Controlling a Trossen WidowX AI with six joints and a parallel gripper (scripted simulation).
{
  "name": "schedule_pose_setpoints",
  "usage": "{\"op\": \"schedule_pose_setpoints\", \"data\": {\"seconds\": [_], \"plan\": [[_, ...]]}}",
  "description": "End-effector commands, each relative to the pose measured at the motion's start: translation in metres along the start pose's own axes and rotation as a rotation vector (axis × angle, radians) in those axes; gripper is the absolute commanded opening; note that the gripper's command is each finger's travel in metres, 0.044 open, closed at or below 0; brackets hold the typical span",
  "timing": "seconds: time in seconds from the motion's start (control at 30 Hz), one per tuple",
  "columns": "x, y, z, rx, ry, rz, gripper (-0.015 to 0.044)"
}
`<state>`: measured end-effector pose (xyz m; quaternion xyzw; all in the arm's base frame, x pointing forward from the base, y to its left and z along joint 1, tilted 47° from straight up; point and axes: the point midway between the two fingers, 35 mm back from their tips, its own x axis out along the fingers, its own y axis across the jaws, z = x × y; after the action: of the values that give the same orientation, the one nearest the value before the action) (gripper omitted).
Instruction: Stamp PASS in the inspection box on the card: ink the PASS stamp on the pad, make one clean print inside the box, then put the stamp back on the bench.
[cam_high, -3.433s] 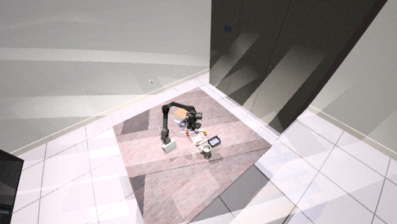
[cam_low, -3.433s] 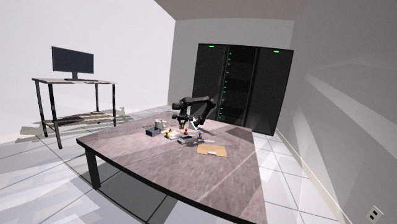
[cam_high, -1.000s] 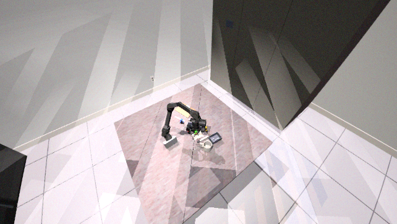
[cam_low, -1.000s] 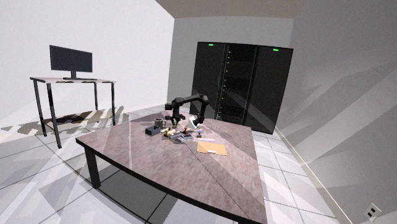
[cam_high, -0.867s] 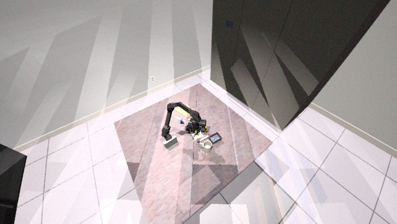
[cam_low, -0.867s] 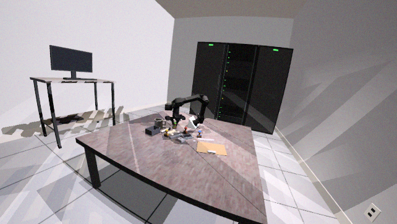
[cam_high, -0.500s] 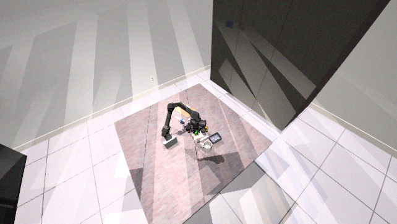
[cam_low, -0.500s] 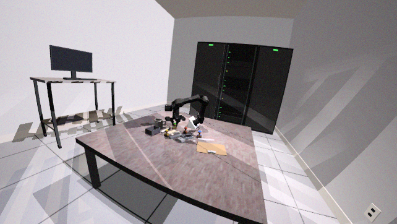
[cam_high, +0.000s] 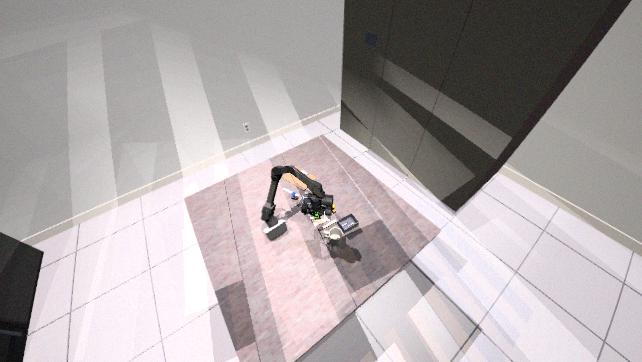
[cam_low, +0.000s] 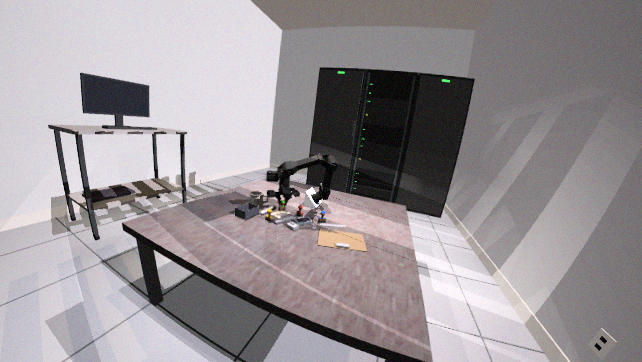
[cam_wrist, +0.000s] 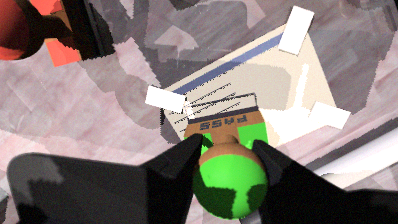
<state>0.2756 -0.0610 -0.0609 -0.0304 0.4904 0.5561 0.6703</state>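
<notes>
My gripper (cam_wrist: 226, 145) is shut on the PASS stamp (cam_wrist: 225, 122) (cam_low: 282, 203) (cam_high: 316, 215), a brown and green block with a green ball knob. The stamp is over the near part of the card (cam_wrist: 317, 75), a cream sheet with a blue stripe and white tabs at its corners. The inspection box (cam_wrist: 255, 100) is a thin dark outline, and its near side is hidden behind the stamp. I cannot tell whether the stamp's face touches the card. No print shows on the visible part of the box. A grey case with a dark inside, maybe the ink pad (cam_low: 302, 220), lies on the bench.
A red-knobbed stamp (cam_wrist: 17, 32) (cam_low: 300, 209) stands left of the card in the wrist view. A white rod (cam_wrist: 360, 155) lies at its right. A blue-knobbed stamp (cam_low: 323, 215), a yellow-knobbed stamp (cam_low: 269, 214), a dark bin (cam_low: 246, 212), a mug (cam_low: 258, 198) and a tan board (cam_low: 330, 240) are around.
</notes>
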Motion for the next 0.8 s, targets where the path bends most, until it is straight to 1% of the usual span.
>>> {"op": "schedule_pose_setpoints", "data": {"seconds": [0.0,0.77], "plan": [[0.004,0.0,0.0,0.004,-0.004,0.002,0.0],[0.014,0.002,0.0,0.004,-0.005,0.003,0.0]]}}
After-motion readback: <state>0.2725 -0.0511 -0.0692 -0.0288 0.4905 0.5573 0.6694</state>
